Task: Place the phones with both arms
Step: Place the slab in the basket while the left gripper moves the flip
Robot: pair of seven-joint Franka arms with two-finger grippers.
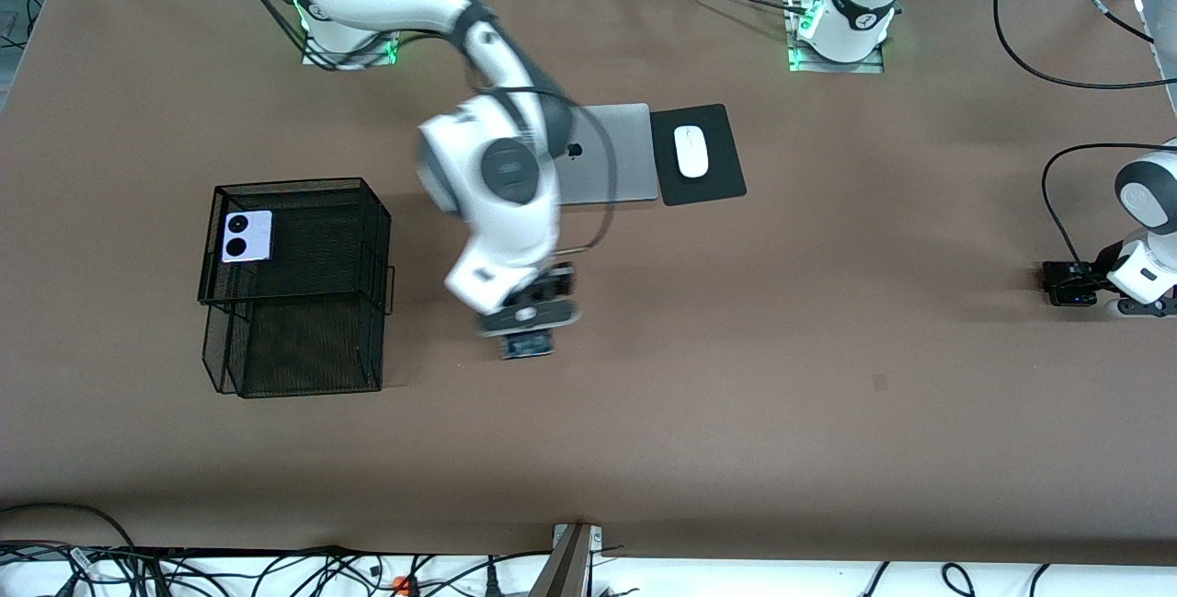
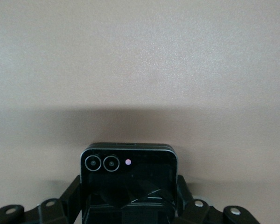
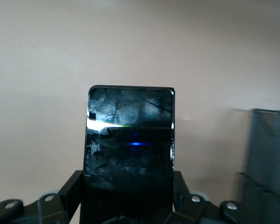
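Observation:
The lilac-white phone (image 1: 246, 235) lies in the upper tier of a black mesh basket (image 1: 308, 349) toward the right arm's end of the table. My right gripper (image 1: 529, 326) is over the bare table in the middle and is shut on the long black phone (image 1: 528, 345). In the right wrist view that phone (image 3: 129, 140) sticks out from between the fingers (image 3: 71, 189). My left gripper (image 1: 1068, 284) is low over the table at the left arm's end. It is shut on the small squarish black phone (image 2: 128, 175), whose two camera circles show.
A grey laptop (image 1: 611, 155) lies closed near the robots' bases, with a white mouse (image 1: 691, 151) on a black pad (image 1: 713, 185) beside it. The mesh basket also shows at the edge of the right wrist view (image 3: 266, 163). Cables run along the table's edges.

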